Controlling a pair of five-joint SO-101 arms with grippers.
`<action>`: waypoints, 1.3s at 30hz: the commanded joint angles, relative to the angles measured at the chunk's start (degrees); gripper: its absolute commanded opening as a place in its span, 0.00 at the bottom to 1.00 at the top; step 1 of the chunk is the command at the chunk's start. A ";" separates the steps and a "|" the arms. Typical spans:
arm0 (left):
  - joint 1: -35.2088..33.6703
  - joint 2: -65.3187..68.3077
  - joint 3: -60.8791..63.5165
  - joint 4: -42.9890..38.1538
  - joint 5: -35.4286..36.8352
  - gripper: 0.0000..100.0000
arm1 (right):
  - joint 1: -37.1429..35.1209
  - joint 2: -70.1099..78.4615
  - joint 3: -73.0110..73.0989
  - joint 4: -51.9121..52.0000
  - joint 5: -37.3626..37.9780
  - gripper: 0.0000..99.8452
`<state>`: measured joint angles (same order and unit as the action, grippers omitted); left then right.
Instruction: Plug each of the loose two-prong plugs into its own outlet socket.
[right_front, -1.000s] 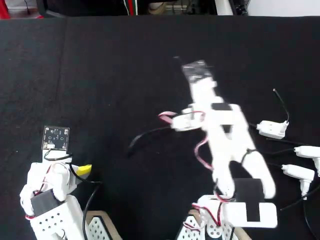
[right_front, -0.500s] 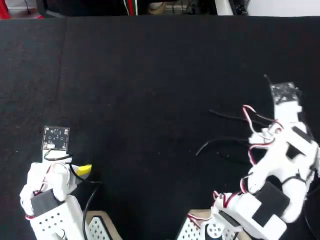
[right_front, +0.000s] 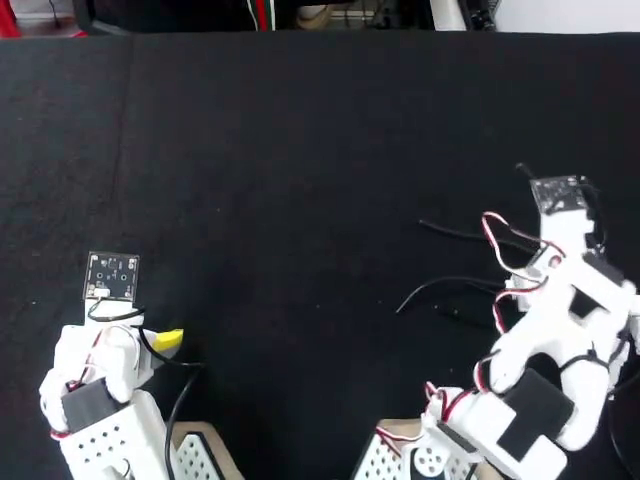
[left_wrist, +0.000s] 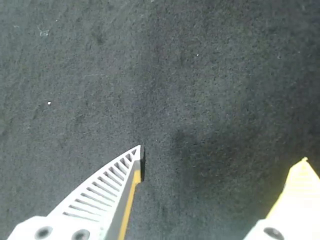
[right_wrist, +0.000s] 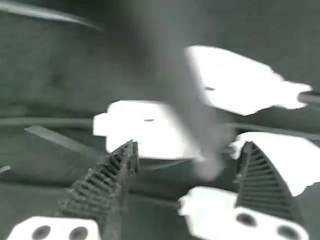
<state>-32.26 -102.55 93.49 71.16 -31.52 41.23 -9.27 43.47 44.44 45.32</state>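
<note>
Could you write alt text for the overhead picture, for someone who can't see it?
Two white robot arms stand at the near edge of a black table. The right arm leans out beside thin black cables; the left arm is folded up.

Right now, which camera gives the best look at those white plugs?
The right wrist view: white plugs lie just beyond the open right gripper, though blurred. In the high view the right arm blocks that spot, with black cables trailing out. The left wrist view faces black cloth.
</note>
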 joint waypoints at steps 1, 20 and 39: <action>0.04 -0.26 -0.13 -0.26 -0.62 0.43 | -5.19 -8.31 -6.64 17.67 -6.42 0.31; 18.15 -0.26 -0.13 -0.26 -0.35 0.11 | -31.74 -64.40 22.37 27.52 -9.67 0.05; 21.05 -2.02 -4.09 -4.31 14.07 0.03 | -36.84 -95.60 53.23 19.16 -32.70 0.05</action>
<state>-13.36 -103.87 92.44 68.26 -21.23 5.45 -103.08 96.75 58.77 18.95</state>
